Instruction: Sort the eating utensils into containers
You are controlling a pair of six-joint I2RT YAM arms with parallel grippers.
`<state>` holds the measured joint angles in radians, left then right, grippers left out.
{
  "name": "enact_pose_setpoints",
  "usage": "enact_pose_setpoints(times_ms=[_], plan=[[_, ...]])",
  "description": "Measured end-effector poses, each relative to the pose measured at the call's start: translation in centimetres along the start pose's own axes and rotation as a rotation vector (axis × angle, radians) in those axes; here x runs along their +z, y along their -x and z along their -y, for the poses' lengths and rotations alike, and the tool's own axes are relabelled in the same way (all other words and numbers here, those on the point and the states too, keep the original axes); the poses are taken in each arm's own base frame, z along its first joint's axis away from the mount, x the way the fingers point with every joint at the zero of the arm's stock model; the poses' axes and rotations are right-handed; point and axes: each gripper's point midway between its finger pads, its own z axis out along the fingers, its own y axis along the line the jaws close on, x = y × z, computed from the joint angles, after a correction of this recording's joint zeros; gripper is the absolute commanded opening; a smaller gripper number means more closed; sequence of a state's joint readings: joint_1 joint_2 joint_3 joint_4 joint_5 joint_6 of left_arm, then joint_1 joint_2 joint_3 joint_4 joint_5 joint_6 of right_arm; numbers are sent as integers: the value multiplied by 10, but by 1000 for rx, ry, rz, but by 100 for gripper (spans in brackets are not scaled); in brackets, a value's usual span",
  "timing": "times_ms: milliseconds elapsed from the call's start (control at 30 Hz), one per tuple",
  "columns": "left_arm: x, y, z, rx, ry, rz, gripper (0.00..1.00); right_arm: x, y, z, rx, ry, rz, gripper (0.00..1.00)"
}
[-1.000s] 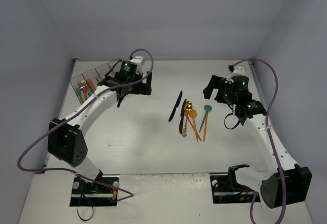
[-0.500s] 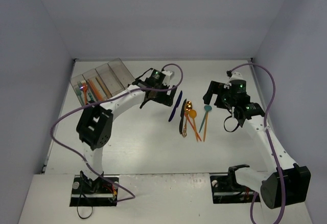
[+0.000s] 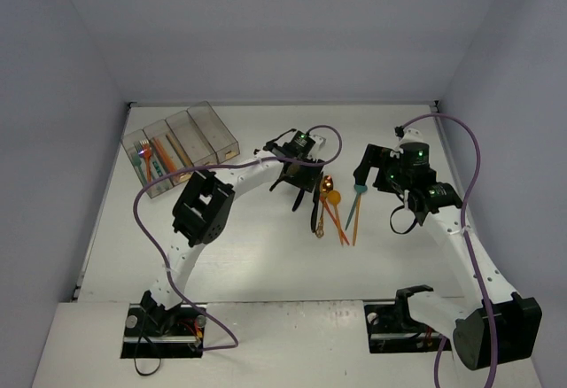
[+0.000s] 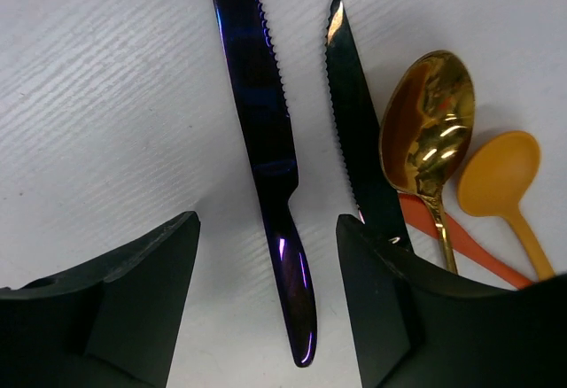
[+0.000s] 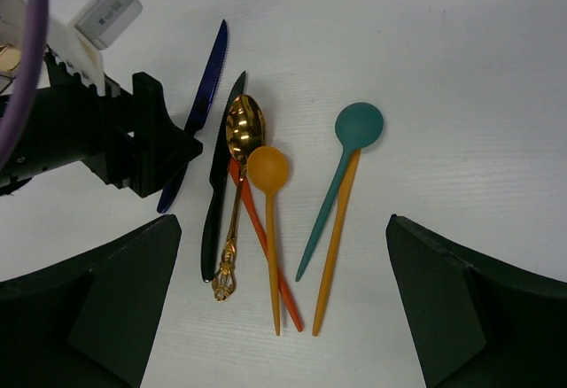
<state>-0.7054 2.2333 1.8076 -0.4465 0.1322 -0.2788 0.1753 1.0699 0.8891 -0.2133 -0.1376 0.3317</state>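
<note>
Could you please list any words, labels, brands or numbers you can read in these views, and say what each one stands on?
No text is readable in any view.
Tan label on the end of the containers: too small to read from the top camera.
Dark blue knife, black knife, gold spoon: no lettering or brand mark shows in the close wrist views.

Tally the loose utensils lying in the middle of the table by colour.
Dark blue knife: 1
Black knife: 1
Gold spoon: 1
Teal spoon: 1
Orange: 3 (orange spoon, red-orange handle, orange handle; both heads hidden)
Total: 7
</note>
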Motion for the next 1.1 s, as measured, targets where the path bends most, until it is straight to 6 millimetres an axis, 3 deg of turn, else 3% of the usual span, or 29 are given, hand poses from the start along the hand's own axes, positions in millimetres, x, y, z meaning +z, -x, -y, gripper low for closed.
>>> enact_pose_setpoints(times_ms=[233, 367, 600, 733, 867, 1000, 1100], plan=[[9, -5, -4, -9, 44, -29, 50, 1, -4, 2, 1, -7, -9, 100], [9, -6, -7, -19, 65, -36, 37, 1, -6, 3, 1, -9, -13, 100], [11, -7, -10, -41, 97, -47, 3, 1, -6, 4, 0, -12, -14, 100], [10, -12, -10, -39, 115, -46, 0, 1, -6, 4, 0, -14, -13, 100], [-5, -36, -13, -44, 137, -69, 0, 1, -6, 4, 0, -16, -13, 100], [-34, -81, -20, -59, 157, -143, 1, 1, -7, 5, 1, -18, -15, 100], [-55, -112, -26, -65, 174, -220, 9, 1, -7, 5, 0, -20, -14, 100]])
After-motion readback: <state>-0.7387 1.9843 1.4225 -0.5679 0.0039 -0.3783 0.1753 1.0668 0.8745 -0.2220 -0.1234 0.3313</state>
